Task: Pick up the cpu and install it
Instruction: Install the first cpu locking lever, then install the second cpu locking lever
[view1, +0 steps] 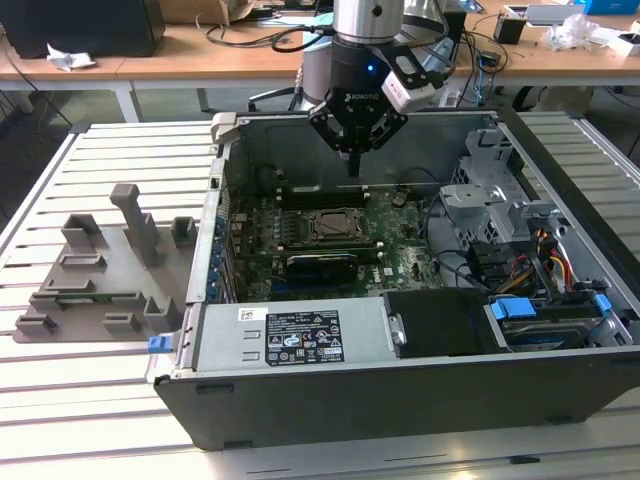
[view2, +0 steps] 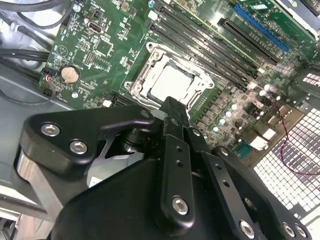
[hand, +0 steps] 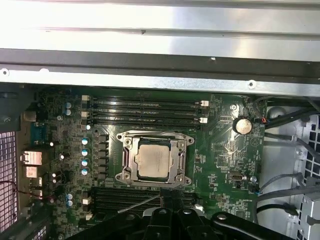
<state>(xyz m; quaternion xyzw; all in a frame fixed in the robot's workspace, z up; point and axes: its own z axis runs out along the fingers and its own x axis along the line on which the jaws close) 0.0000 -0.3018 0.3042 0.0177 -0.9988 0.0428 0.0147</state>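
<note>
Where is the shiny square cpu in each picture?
Exterior view: the cpu sits in its socket in the middle of the green motherboard, below the claw.
Second wrist view: the cpu lies in the socket just beyond the claw's tip.
First wrist view: the cpu lies in the socket mid-board.
Shared landmark in both wrist views: the round coin battery.

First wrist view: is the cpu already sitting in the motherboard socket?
Yes, the cpu lies flat inside the socket frame on the motherboard, with the gripper above and apart from it.
</note>
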